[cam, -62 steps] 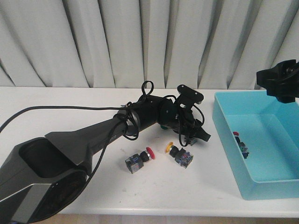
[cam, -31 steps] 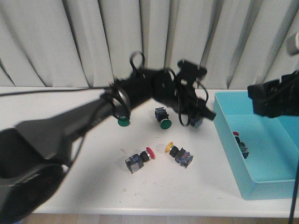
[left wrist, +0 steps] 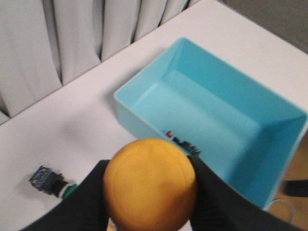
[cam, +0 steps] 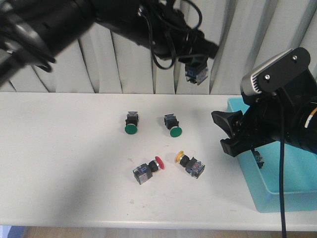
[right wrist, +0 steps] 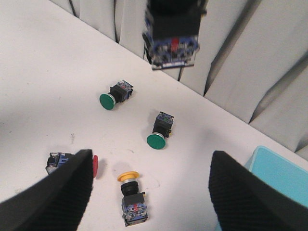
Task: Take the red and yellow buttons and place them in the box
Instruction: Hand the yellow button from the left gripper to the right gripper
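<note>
Gripping a yellow button [left wrist: 150, 185] between its closed fingers, the left gripper [cam: 196, 65] hangs high above the table [cam: 59, 158], at about 11 o'clock from the box [cam: 292, 186]. On the table below, a red button [cam: 146, 169] lies just beside a second yellow button [cam: 190, 164], with two green buttons [cam: 173, 125] behind them at 12 o'clock. Spread wide, the right gripper [cam: 229, 133] hovers over the box's near-left wall, at 3 o'clock from those buttons
</note>
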Controlling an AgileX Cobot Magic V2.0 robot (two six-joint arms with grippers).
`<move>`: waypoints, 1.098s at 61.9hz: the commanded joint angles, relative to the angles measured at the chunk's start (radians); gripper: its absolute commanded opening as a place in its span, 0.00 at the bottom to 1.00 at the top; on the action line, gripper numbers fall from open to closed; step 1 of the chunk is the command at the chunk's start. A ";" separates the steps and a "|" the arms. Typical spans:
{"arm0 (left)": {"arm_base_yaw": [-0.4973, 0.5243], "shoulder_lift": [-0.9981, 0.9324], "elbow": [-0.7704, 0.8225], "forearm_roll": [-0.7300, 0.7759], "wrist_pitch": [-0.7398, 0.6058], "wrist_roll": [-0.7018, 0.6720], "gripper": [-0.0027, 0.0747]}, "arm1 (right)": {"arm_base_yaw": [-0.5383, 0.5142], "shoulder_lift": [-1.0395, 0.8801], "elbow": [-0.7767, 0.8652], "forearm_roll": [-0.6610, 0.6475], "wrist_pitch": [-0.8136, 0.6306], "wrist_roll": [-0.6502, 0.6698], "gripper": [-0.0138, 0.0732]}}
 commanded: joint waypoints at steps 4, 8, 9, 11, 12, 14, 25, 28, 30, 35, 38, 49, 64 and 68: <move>-0.003 -0.112 -0.030 -0.102 -0.005 -0.035 0.03 | 0.001 -0.013 -0.028 0.033 -0.087 -0.009 0.72; -0.005 -0.125 -0.030 -0.106 0.011 -0.037 0.03 | 0.001 -0.013 -0.028 0.055 -0.096 -0.009 0.72; -0.008 -0.128 -0.030 -0.106 0.015 -0.038 0.03 | 0.001 -0.013 -0.028 0.058 -0.099 -0.009 0.72; -0.014 -0.131 -0.030 -0.105 0.023 -0.039 0.03 | 0.001 -0.013 -0.028 0.060 -0.105 -0.009 0.72; -0.014 -0.134 -0.030 -0.105 0.031 -0.040 0.03 | 0.001 -0.013 -0.028 0.060 -0.108 -0.009 0.72; -0.014 -0.138 -0.030 -0.111 0.045 -0.047 0.03 | 0.001 -0.013 -0.028 0.061 -0.114 -0.009 0.73; -0.024 -0.140 -0.030 -0.128 0.084 -0.083 0.03 | 0.001 -0.013 -0.041 0.062 -0.112 -0.010 0.73; -0.024 -0.140 -0.030 -0.129 0.076 -0.083 0.03 | 0.001 -0.013 -0.051 0.062 -0.101 -0.010 0.73; -0.024 -0.140 -0.030 -0.129 0.075 -0.084 0.03 | 0.001 -0.013 -0.059 0.062 -0.093 -0.010 0.73; -0.025 -0.140 -0.030 -0.130 0.077 -0.084 0.03 | 0.001 -0.013 -0.073 0.064 -0.091 -0.010 0.73; -0.025 -0.140 -0.030 -0.130 0.079 -0.084 0.03 | 0.001 -0.013 -0.082 0.065 -0.089 -0.010 0.74; -0.036 -0.140 -0.030 -0.132 0.079 -0.084 0.03 | 0.001 -0.013 -0.111 0.092 -0.068 -0.016 0.76; -0.073 -0.140 -0.030 -0.150 0.069 -0.080 0.03 | 0.001 -0.013 -0.118 0.249 -0.065 -0.173 0.75; -0.075 -0.139 -0.030 -0.149 0.061 -0.079 0.03 | 0.001 -0.013 -0.118 0.321 -0.063 -0.242 0.75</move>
